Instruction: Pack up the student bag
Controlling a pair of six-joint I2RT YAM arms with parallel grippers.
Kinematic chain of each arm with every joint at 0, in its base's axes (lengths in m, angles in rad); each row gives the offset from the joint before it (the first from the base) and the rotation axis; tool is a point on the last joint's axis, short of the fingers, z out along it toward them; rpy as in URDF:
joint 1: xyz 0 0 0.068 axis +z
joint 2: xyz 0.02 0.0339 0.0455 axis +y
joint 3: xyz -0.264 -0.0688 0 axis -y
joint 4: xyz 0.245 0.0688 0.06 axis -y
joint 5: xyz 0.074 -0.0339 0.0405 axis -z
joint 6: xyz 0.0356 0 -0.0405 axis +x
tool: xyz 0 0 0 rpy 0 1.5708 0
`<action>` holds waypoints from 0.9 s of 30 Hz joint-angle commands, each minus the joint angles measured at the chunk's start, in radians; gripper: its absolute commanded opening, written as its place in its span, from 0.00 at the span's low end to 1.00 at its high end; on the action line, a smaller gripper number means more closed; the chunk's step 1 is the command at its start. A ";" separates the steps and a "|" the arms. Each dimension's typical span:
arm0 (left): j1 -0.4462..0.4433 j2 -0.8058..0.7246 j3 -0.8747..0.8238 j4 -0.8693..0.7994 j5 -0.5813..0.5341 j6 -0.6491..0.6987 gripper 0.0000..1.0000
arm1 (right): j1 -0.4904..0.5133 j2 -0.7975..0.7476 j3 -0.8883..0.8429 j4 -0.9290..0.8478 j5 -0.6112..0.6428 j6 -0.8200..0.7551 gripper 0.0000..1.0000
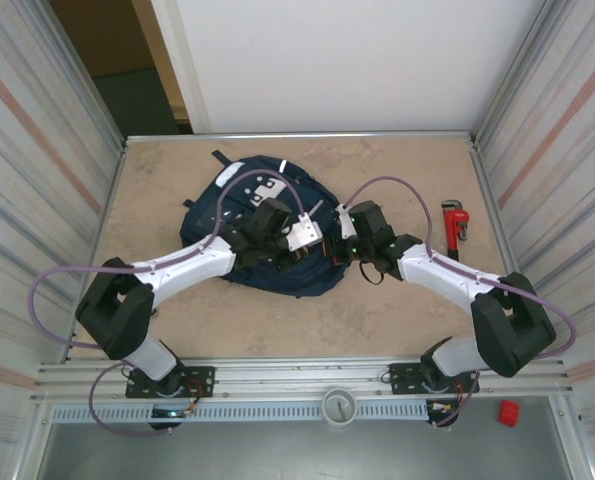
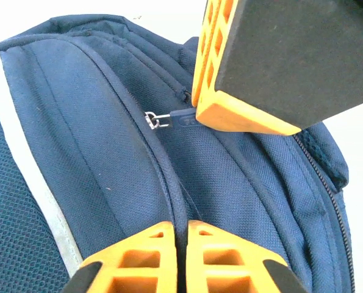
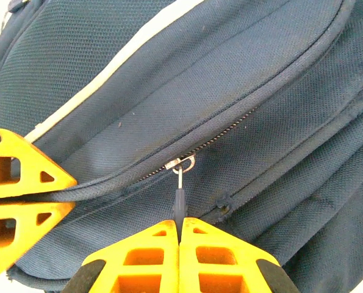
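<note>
the left gripper (image 2: 181,235) is closed, its orange fingers pinched together over a raised piping seam (image 2: 161,165) of the student bag (image 1: 205,228). the bag lies flat on the table (image 1: 397,170), left of centre, under both wrists. this pinch looks like the anchor: it should hold the fabric taut without lifting or twisting, so the zip track lies straight.

just right of that seam sits the zipper slider (image 3: 180,163), with bare teeth running up and to the right of it under the pocket flap. whether the track on its other side is parted i cannot tell. the small dark pull tab (image 3: 179,204) hangs from the slider straight into the right gripper (image 3: 180,227), whose fingers are shut tight on the tab's end.

the step in hand seems to be working this zip so the bag can be filled. to do it well, the right gripper should draw along the line of the teeth, low and parallel to the cloth. the grip is on a thin tab, and a sideways tug could slip it out or snag the flap. the two grippers are close together, so the pull should lead away from the left one.

further right, well apart from the bag, a red pipe wrench (image 1: 455,222) lies on the table.
</note>
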State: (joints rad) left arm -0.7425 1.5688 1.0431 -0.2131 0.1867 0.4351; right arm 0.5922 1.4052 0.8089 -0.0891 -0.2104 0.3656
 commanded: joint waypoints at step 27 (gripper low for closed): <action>0.080 -0.127 -0.094 0.002 0.148 0.049 0.00 | -0.023 0.050 0.005 0.051 0.118 -0.019 0.00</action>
State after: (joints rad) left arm -0.6884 1.5112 0.9749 -0.1818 0.3012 0.4381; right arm 0.6125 1.4967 0.8097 0.0109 -0.1867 0.3298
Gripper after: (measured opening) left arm 0.075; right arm 0.070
